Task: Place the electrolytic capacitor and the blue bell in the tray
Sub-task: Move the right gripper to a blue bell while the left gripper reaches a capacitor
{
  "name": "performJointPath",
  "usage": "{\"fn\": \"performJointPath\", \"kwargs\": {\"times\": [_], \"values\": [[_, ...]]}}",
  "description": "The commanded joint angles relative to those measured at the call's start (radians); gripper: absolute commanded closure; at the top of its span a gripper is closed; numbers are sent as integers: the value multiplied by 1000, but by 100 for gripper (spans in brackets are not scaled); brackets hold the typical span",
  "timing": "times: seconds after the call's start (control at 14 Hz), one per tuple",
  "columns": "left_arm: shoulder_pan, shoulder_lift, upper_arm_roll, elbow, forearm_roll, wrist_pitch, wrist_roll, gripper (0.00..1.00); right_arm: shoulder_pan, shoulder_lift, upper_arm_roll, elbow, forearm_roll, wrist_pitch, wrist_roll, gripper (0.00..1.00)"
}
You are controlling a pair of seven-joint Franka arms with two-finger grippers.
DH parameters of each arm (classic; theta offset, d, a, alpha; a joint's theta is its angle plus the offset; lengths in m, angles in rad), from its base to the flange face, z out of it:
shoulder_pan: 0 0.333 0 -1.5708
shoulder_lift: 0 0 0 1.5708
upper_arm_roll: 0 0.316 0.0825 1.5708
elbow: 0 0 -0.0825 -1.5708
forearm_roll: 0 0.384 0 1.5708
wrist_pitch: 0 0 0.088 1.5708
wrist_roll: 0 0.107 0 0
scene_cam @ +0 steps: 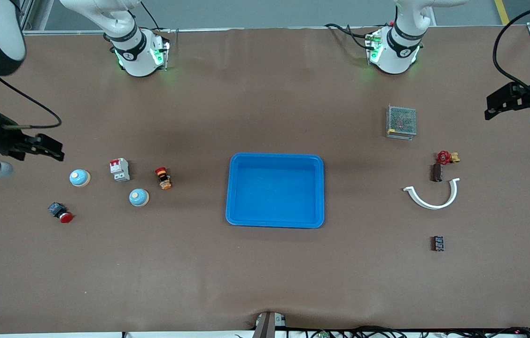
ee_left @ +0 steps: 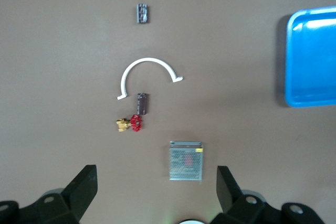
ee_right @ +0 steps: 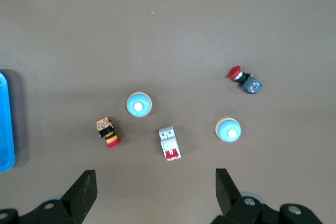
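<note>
The bright-blue tray (scene_cam: 275, 190) lies in the middle of the table with nothing in it; its edge shows in both wrist views (ee_left: 312, 56) (ee_right: 4, 124). The electrolytic capacitor (scene_cam: 436, 172) (ee_left: 142, 103), a small dark cylinder, lies toward the left arm's end, beside a red valve. Two blue bells (scene_cam: 80, 178) (scene_cam: 139, 197) stand toward the right arm's end (ee_right: 228, 130) (ee_right: 139, 104). My left gripper (scene_cam: 490, 105) (ee_left: 156, 174) hangs open high over the table near the mesh-covered box. My right gripper (scene_cam: 56, 149) (ee_right: 156, 178) hangs open beside the bells. Neither holds anything.
Near the bells are a white circuit breaker (scene_cam: 120, 169), a red push button (scene_cam: 61, 212) and an orange-and-black button (scene_cam: 163, 178). Near the capacitor are a red-handled valve (scene_cam: 446, 157), a white curved clip (scene_cam: 432, 196), a mesh-covered box (scene_cam: 401, 121) and a small dark block (scene_cam: 438, 243).
</note>
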Motion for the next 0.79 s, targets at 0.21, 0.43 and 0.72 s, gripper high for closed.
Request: {"fn": "performJointPath", "kwargs": {"times": [0.21,0.43,0.72], "values": [[31,-126,-6,-483,17,428,52,0,0,147,-1,17,15,108,-9,0],[30,-124,-7,-631,26,598,105,0,22,184,-3,-37,13,180,-16,0],[72,-45,-9,-744,41,812,179,0,19,192,-3,-176,13,349,-49,0]]}}
